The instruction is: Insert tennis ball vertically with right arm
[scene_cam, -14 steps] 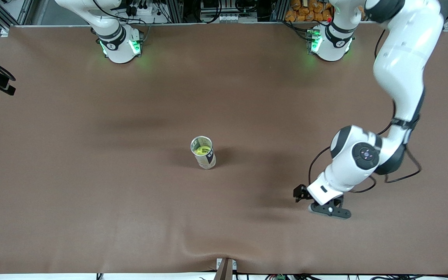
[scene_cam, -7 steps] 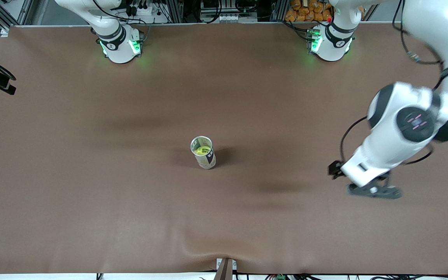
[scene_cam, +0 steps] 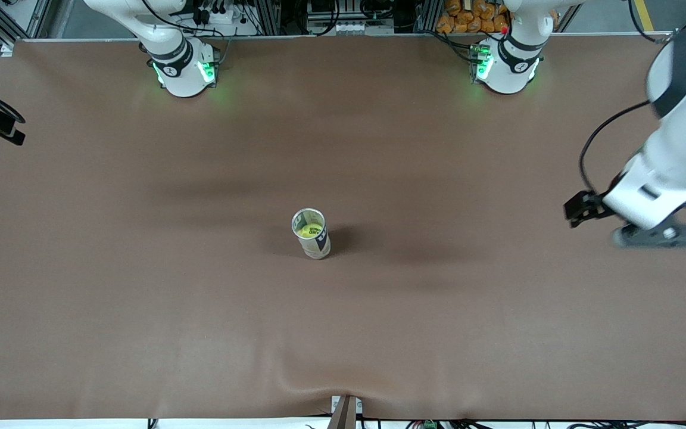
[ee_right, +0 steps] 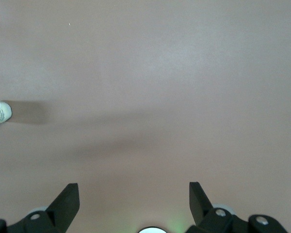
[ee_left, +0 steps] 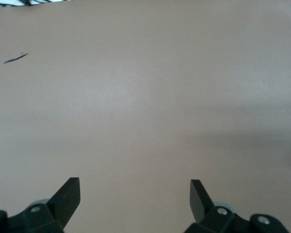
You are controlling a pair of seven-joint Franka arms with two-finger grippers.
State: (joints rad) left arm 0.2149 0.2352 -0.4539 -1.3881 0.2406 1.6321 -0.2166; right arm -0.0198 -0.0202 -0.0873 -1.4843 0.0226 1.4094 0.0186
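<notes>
Stood upright mid-table, the tennis ball can [scene_cam: 311, 233] — long axis vertical, open mouth up, a yellow tennis ball [scene_cam: 307, 230] already lying inside it. Looked finished, judging by that. Hung over the table [scene_cam: 140, 298] toward its own arm's end, the left gripper [scene_cam: 655, 233] — fingers spread, nothing between them, well apart from the can. Showed its own fingertips parted and empty over bare brown mat, the right gripper [ee_right: 134, 196], with the can small at the picture's edge. Only partly visible in the front view, that gripper. Seemed no nearer, either arm.
</notes>
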